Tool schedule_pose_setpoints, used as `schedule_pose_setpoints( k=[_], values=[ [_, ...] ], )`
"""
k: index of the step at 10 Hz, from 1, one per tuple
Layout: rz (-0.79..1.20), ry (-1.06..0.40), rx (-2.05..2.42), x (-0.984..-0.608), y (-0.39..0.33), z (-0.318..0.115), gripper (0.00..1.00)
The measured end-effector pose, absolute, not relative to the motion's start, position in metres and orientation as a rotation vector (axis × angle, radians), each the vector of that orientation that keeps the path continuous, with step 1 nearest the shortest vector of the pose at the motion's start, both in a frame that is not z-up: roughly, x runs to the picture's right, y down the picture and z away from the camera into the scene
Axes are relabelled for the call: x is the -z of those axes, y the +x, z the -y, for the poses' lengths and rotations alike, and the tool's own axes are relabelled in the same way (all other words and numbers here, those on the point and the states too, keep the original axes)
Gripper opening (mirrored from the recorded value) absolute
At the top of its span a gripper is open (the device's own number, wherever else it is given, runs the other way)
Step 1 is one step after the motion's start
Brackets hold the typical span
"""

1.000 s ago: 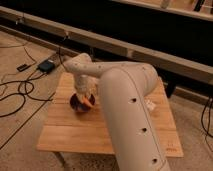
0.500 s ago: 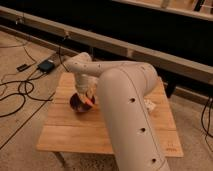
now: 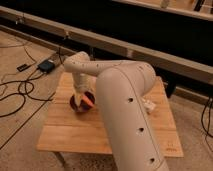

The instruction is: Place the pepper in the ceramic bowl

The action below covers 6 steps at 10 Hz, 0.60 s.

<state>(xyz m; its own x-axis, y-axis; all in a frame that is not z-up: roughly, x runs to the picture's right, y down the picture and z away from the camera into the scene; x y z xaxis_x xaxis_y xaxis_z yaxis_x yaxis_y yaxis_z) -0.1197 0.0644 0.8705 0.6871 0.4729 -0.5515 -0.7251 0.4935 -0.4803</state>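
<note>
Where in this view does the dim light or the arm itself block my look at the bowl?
Camera view: soft, dim, blurred overall; the big white arm covers the wooden table's middle; the gripper hangs over the dark maroon ceramic bowl, hiding its far rim; the small orange pepper shows; background black.

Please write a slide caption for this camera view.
Gripper over the bowl with the pepper, on a wooden table.
</note>
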Motion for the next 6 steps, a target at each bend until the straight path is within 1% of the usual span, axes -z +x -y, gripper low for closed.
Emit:
schedule_pose_setpoints(
  k=[6],
  values=[
    [-0.371, -0.748, -0.753, -0.8689, -0.1200, -0.0608, 0.72]
  ],
)
